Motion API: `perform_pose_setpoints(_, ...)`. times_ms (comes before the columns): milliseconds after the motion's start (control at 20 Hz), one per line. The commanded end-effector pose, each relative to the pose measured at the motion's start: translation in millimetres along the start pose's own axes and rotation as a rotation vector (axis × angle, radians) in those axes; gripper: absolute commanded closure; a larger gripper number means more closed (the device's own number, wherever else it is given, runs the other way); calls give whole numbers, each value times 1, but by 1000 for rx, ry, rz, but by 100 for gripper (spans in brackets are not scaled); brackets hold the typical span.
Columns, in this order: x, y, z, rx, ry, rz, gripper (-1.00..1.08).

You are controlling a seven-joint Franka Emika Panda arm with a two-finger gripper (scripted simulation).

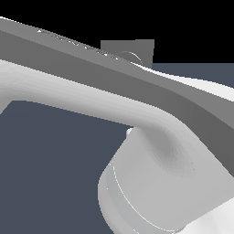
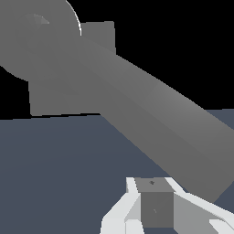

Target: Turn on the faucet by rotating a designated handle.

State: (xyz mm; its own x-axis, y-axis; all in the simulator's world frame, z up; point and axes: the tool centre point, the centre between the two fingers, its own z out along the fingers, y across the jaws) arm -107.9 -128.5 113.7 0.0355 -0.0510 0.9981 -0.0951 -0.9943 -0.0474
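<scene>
Wrist view first, and the handle (image 2: 151, 114) fills it: a long grey bar of rectangular section running from a round hub down across the frame, its free end close in front of the camera. Behind the hub sits the faucet (image 2: 59, 98), a flat grey square block, its corners showing past the bar; the rings on its face are hidden here by the hub. Just beneath the bar's free end is the gripper (image 2: 155, 208), with pale finger (image 2: 119, 215) parts either side of a grey block, seen too near and too cropped to judge how far the jaws are parted, so I cannot tell, nor can I tell whether anything is touching the handle. Over to the exterior view, and it is a very different picture: the robot arm (image 1: 151, 178) crowds the lens, a glossy white link and a fat round joint covering most of the frame, with a darker grey band crossing above it. The faucet (image 1: 142, 49) is only a small grey square peeking over that band in the far background, a curved ring edge just visible on its face; neither handle nor gripper can be picked out here. The floor (image 1: 50, 173) is plain slate blue in both views, black beyond. No writing, labels or brand marks are readable anywhere.
</scene>
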Motion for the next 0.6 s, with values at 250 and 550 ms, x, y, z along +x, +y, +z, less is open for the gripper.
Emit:
perform_pose_setpoints(250, 33, 23, 5, -3, 35, -4, 108)
perform_pose_setpoints(550, 48, 39, 6, -3, 38, -4, 108)
